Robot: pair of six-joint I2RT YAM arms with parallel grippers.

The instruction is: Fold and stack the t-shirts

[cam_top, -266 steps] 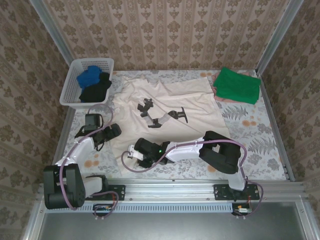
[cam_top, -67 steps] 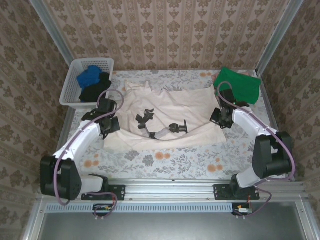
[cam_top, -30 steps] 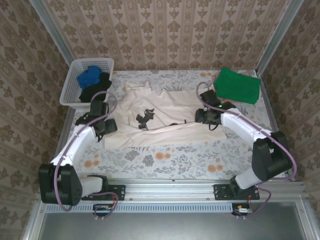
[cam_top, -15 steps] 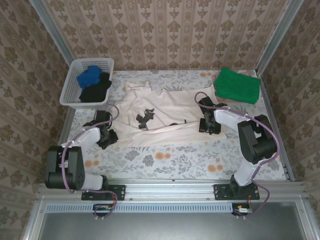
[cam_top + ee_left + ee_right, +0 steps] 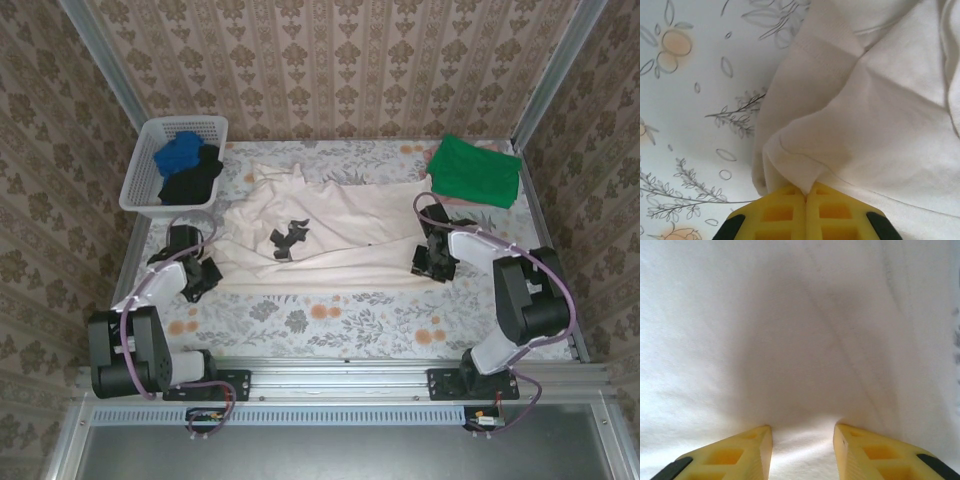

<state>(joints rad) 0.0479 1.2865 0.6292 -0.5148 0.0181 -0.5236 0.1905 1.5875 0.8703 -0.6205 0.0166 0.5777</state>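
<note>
**Cream shirt** (image 5: 330, 235): lies mid-bench as a long band running left to right, with a dark print (image 5: 290, 240) near its middle. Soft matte knit, limp, with stitched hems and shallow creases.

**Left claw** (image 5: 806, 192): clamped tight on the shirt's near-left corner, with cloth puckering out above the yellow fingers (image 5: 777, 212).

**Right claw** (image 5: 802, 432): jaws stand partly apart, pressed onto the shirt's right end, with a low ridge of cloth between them. It does not look pinched yet.

**Step in hand**: straightening the ends of the fold just made, by my reading. For the next fold, the right claw needs to close on the ridge. Both claws should then lift level and move together, or the limp cloth may sag and skew.

**Green shirt** (image 5: 476, 170): folded square at the far right, on top of a pinkish shirt in the stack.

**Basket** (image 5: 140, 180): white lattice plastic at the far left, holding a blue shirt (image 5: 178, 152) and a black shirt (image 5: 195, 182), both crumpled.

**Bench** (image 5: 330, 315): covered with a floral-print cloth.
</note>
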